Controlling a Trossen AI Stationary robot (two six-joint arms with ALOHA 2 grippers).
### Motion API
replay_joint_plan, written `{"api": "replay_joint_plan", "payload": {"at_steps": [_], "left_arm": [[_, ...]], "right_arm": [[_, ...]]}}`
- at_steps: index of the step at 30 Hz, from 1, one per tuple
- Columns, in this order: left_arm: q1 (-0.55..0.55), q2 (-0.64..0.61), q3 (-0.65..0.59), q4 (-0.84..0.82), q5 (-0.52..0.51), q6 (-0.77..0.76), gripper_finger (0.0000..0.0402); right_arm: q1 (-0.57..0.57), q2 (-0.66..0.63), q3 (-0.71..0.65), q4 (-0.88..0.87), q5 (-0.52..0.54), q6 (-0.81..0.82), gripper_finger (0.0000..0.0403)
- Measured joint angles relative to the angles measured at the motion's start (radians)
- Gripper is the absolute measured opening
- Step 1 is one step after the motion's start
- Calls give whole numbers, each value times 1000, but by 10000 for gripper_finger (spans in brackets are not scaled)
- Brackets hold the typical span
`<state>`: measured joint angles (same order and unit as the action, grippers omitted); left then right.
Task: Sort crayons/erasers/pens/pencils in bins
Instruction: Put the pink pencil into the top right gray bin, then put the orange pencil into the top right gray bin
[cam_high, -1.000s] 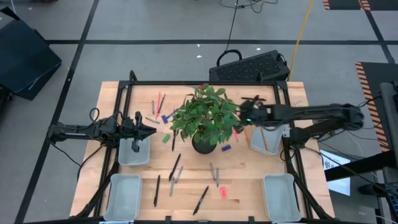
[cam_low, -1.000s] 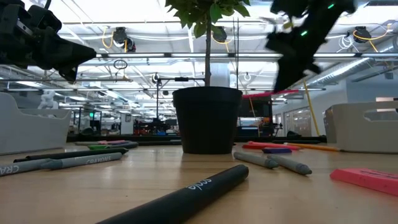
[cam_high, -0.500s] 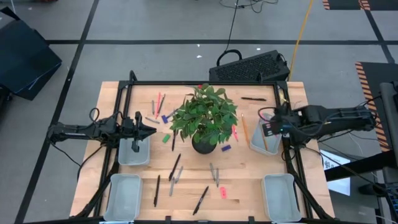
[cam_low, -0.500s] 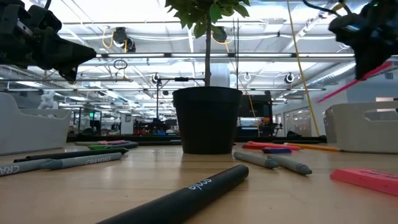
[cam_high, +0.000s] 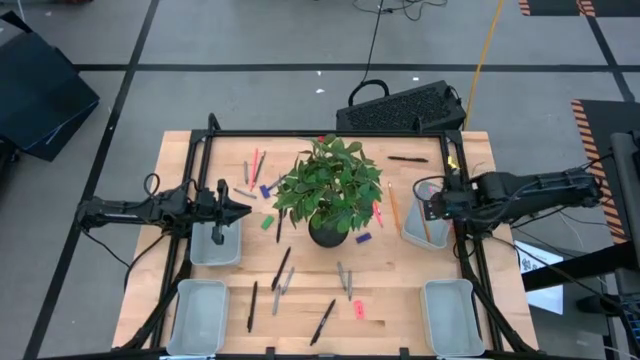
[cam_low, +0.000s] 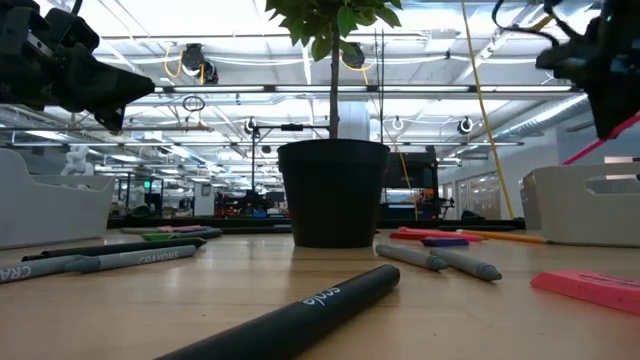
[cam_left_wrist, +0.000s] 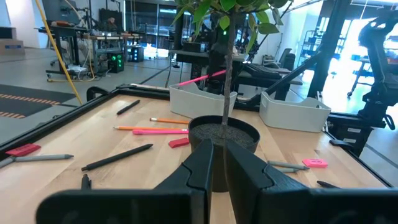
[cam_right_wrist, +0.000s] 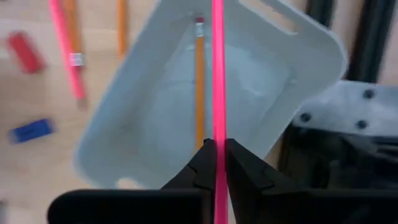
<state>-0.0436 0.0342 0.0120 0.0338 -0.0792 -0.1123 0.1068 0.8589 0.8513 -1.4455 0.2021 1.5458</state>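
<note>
My right gripper (cam_high: 432, 205) hovers over the far right bin (cam_high: 420, 235), shut on a pink pencil (cam_right_wrist: 217, 74). An orange pencil (cam_right_wrist: 200, 81) lies in that bin. My left gripper (cam_high: 240, 210) waits slightly open above the far left bin (cam_high: 215, 245). Black pens (cam_high: 281, 268) (cam_high: 322, 322), grey crayons (cam_high: 343, 278), a blue eraser (cam_high: 363, 238) and a pink eraser (cam_high: 359, 310) lie on the wooden table around the plant pot (cam_high: 328, 232). A second pink pencil (cam_right_wrist: 65, 56) and an orange one (cam_right_wrist: 121, 25) lie on the table beside the bin. My right gripper pinches the pink pencil's shaft (cam_right_wrist: 217, 134) between its two fingers. The fingers point down toward the bin. The pencil runs on past the fingertips and slants (cam_low: 590, 150), lifted clear above the bin. Which end is nearer the fingers I cannot tell.
Two more bins stand at the near left (cam_high: 197, 315) and near right (cam_high: 450, 315). The leafy plant (cam_high: 330, 185) rises tall at the table's middle. A black frame (cam_high: 330, 133) runs around the work area. More sticks (cam_high: 255, 165) lie far left of the plant.
My right gripper has carried the pink pencil from beside the plant's leaves toward the table's right edge, to above the far right bin. The pencil, level a second ago, now slants down. In the last half second the gripper has barely moved.
</note>
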Motion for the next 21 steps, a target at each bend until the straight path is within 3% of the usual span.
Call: {"api": "replay_joint_plan", "payload": {"at_steps": [6, 14, 21], "left_arm": [[0, 0, 0, 0, 0, 0, 42], [0, 0, 0, 0, 0, 0, 42], [0, 0, 0, 0, 0, 0, 42]], "right_arm": [[-2, 58, -113, 109, 5, -49, 43], [-23, 103, -52, 134, 19, -177, 132], [-119, 182, 16, 371, 184, -397, 150]]}}
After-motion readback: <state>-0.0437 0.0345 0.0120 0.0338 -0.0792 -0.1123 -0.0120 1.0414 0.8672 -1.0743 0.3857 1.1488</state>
